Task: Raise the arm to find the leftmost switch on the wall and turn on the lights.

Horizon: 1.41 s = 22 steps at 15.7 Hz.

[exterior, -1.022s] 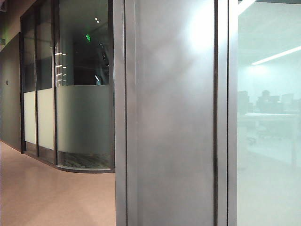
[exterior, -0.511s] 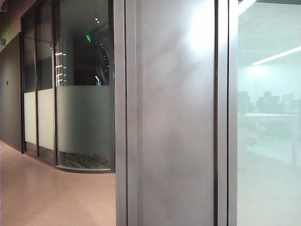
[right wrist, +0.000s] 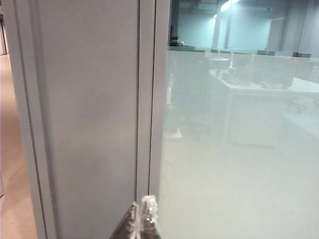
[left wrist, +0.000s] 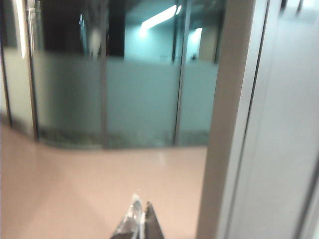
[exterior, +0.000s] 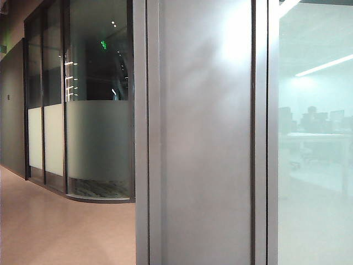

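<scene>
Switch: not visible from any camera.
Left gripper [left wrist: 139, 221] pressed together facing the floor [left wrist: 89, 189]; right gripper [right wrist: 143, 219] pressed together before the grey wall panel [right wrist: 84, 114].

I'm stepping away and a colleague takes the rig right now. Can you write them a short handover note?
Left gripper: fingertips together, shut, holding nothing, facing the corridor floor and frosted glass partition.
Right gripper: appears shut, holding nothing, close to the grey wall panel beside the frosted office glass.
No switch shows in any view; the exterior view sees only the panel and glass.
Done: nothing visible. Left: raise an arm, find the leftmost switch, press it.
</scene>
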Available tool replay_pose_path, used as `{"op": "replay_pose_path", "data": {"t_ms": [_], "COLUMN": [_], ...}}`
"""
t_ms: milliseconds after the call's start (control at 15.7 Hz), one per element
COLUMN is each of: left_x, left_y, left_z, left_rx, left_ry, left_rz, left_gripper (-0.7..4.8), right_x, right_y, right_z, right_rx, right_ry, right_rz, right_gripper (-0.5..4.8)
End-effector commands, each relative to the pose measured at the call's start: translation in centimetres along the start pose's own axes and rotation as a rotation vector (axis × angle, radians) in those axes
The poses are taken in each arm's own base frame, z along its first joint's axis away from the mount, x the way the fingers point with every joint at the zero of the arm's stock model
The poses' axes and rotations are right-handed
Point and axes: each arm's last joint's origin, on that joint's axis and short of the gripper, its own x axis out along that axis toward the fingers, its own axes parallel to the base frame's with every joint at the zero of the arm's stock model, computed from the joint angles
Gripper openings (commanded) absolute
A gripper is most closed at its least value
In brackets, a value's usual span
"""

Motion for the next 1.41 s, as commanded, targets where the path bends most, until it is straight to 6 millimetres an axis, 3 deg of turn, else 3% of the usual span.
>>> {"op": "replay_pose_path", "data": {"t_ms": [64,383,767,1150,1405], "left_x": [-2.1,-3.1,-3.2,-2.7,-0.7], "left_y": [0.2,0.6,0.6,0.9,1.1], "left_z": [-2.0,-5.2,-5.4,-4.8,-7.0], "left_rx": [-0.042,-0.131,-0.123,0.187,0.203], "left_ry": [0.031,0.277,0.304,0.236,0.248], "left_rz": [0.045,0.149,0.153,0.232,0.257], "left_gripper": [-0.05,-0.05,-0.05,-0.05,-0.05], "right_x": [-0.1,-0.1,-0.1,-0.1,-0.1], "right_y": [0.0,0.0,0.0,0.0,0.0], "right_z": [0.2,0.2,0.2,0.2,0.2], "right_rx": [0.004,0.004,0.004,0.004,0.004], "right_ry": [-0.014,-0.017,-0.017,-0.017,-0.017], "right_rz": [0.0,0.003,0.003,0.003,0.003], "right_gripper": [-0.01,-0.01,-0.01,-0.01,-0.01]}}
